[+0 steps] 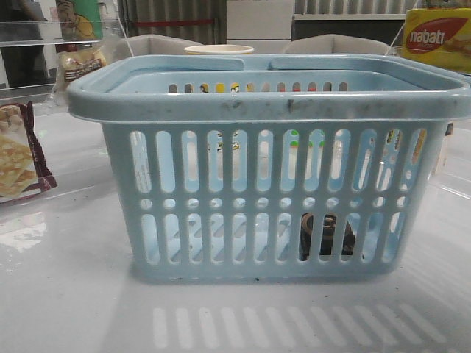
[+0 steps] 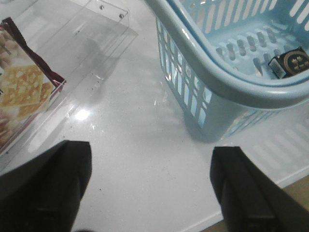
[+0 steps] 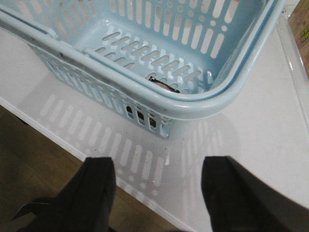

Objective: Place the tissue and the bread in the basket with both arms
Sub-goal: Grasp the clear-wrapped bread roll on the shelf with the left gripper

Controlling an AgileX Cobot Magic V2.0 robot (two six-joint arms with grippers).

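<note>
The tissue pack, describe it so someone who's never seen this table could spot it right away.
Start at the large pale blue basket in the middle of the table. Look through its slotted front wall, low down towards the right: the tissue pack sits on the basket floor. It is small, squat and dark brown-black with a lighter round mark, and nothing else shows inside the basket.

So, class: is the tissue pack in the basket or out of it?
In. The tissue lies on the floor of the basket, dark behind the slots in the front view.
</note>
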